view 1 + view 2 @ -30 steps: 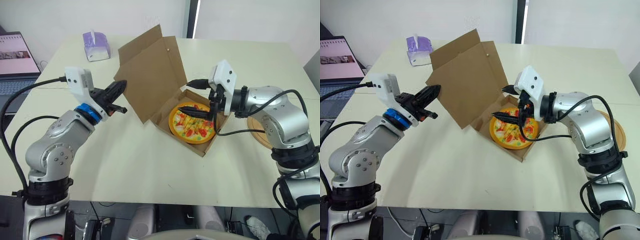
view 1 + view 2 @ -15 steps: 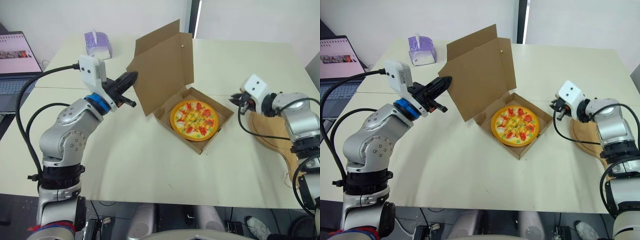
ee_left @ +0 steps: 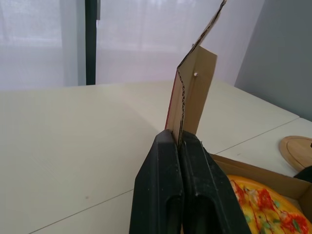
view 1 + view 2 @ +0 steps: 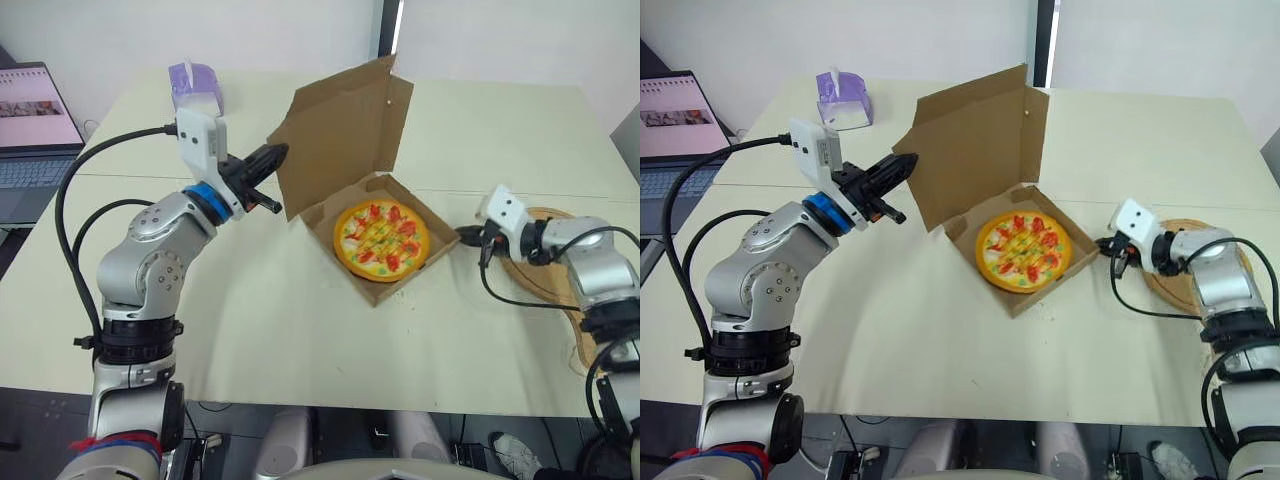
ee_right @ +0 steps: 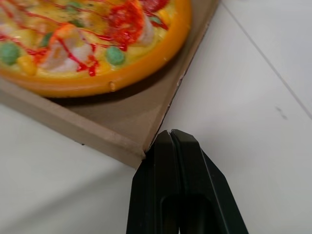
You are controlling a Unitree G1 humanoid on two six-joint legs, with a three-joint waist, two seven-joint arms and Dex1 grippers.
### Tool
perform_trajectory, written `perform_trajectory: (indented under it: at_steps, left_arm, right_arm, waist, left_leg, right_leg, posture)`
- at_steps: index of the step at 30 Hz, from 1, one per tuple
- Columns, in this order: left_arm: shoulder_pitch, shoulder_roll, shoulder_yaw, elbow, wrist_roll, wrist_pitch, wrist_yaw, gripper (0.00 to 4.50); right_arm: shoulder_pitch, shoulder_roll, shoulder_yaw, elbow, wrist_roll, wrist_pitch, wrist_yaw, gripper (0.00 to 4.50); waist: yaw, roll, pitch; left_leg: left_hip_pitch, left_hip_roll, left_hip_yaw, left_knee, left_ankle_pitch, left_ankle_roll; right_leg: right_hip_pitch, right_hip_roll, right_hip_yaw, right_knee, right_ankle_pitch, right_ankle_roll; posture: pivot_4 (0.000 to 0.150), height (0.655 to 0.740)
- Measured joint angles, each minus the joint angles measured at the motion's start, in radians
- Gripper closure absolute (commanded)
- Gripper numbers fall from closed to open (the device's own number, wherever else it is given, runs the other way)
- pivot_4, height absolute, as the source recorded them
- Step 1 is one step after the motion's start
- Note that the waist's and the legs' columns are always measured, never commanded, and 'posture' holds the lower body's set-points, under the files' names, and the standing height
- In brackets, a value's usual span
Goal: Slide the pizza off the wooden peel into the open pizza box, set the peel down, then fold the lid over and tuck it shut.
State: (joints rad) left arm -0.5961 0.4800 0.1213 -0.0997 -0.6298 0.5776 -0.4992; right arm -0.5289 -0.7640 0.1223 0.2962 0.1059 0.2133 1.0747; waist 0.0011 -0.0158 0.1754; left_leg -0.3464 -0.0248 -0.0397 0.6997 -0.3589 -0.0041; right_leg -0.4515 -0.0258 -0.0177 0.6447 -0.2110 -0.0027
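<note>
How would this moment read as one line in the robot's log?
pizza: in box | peel: on table | lid: upright | left gripper: shut on lid | right gripper: shut, at box corner

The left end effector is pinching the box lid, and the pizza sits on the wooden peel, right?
No. The left end effector does pinch the lid, but the pizza lies in the open pizza box, not on the wooden peel; the left eye view shows it.

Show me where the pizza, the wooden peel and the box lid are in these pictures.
pizza (image 4: 381, 238): left eye view, centre of its topping.
wooden peel (image 4: 535, 282): left eye view, bare part of the round blade.
box lid (image 4: 345, 125): left eye view, middle of the raised panel.
</note>
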Motion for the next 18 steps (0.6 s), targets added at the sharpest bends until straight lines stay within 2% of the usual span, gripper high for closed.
perform_trajectory:
  at_steps: [11,18]
  left_arm:
    - [-0.121,-0.023,-0.007,0.145,0.057,-0.04,-0.08,4.5]
    - [-0.152,-0.045,-0.007,0.222,0.082,-0.059,-0.115,4.5]
  right_arm:
    - [0.21,-0.02,-0.023,-0.445,0.139,0.283,0.021,4.46]
    - [0.242,-0.017,-0.024,-0.573,0.215,0.403,0.003,4.46]
  waist:
    - [0.0,0.0,0.0]
    - [0.002,0.0,0.0]
  left_leg:
    - [0.0,0.0,-0.001,0.0,0.0,0.0]
    - [0.0,0.0,-0.001,0.002,0.0,-0.001]
  right_leg:
    - [0.0,0.0,-0.001,0.001,0.0,0.0]
    - [0.001,0.0,-0.001,0.001,0.0,0.0]
  posture:
    - [0.15,0.74]
    - [0.15,0.74]
